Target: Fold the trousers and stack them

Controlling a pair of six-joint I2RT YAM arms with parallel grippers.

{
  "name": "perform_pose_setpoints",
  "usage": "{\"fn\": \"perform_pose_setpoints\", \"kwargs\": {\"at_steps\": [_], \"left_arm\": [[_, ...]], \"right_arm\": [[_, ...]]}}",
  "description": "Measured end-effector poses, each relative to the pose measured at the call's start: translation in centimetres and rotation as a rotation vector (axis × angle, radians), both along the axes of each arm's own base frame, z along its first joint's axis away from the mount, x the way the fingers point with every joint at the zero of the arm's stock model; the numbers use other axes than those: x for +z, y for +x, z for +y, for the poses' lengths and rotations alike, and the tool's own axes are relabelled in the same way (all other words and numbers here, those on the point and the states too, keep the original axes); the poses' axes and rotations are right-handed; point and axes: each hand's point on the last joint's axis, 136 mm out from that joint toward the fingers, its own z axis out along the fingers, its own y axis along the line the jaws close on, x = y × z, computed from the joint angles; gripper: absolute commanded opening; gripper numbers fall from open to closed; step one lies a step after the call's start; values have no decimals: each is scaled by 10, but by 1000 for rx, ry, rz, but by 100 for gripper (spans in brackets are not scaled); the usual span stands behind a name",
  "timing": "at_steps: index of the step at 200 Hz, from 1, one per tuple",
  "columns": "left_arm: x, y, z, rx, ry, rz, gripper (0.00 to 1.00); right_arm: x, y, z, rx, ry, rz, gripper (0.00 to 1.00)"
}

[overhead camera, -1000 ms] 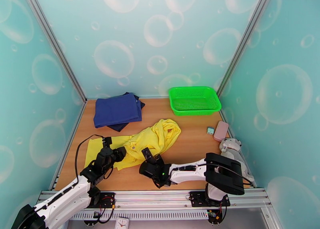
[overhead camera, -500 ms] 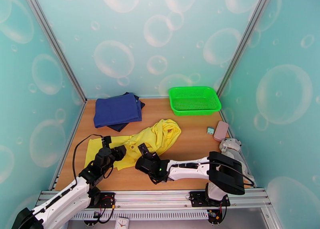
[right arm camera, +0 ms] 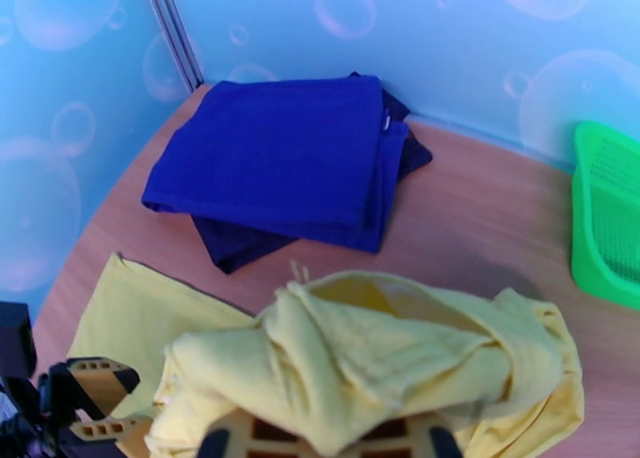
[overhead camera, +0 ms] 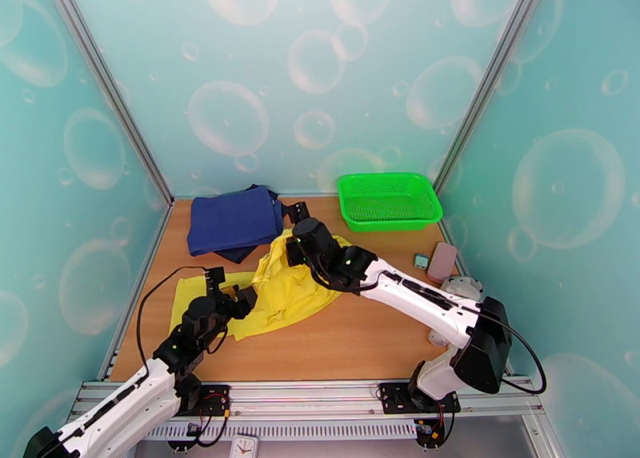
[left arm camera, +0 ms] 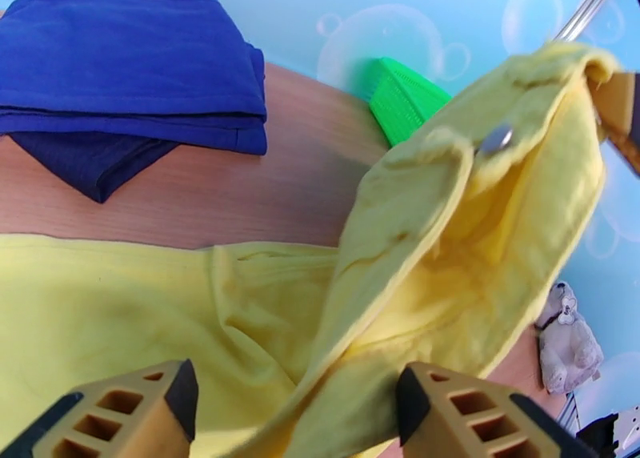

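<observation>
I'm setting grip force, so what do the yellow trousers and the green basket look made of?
The trousers look like thin, soft, matte cloth, perhaps cotton: they crumple and drape, and carry a metal-looking snap. The basket looks like moulded plastic, slightly shiny, with a fine grid floor.

Near tabletop (overhead camera: pixel 360 339) is bare; navy garments (overhead camera: pixel 232 221) and basket (overhead camera: pixel 389 200) block the back.

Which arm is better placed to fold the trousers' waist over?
Probably right: the right gripper is shut on the trousers at the waist, off the table; the left gripper is open, holding nothing.
</observation>
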Motion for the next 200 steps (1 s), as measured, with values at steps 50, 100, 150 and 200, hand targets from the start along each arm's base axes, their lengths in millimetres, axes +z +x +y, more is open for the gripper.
{"fn": "perform_pose_setpoints", "kwargs": {"at_steps": [50, 100, 150, 200], "left_arm": [[-24, 2, -13, -50, 17, 32, 76], [-1, -17, -37, -160, -21, -74, 83], [3, -13, -22, -68, 11, -103, 99], [6, -4, -15, -12, 34, -152, 98]], "right_arm": [[5, -5, 5, 62, -42, 20, 0], [26, 7, -6, 42, -78, -4, 0], [62, 16, -13, 30, -69, -57, 0], [58, 11, -12, 47, -89, -45, 0]]}}
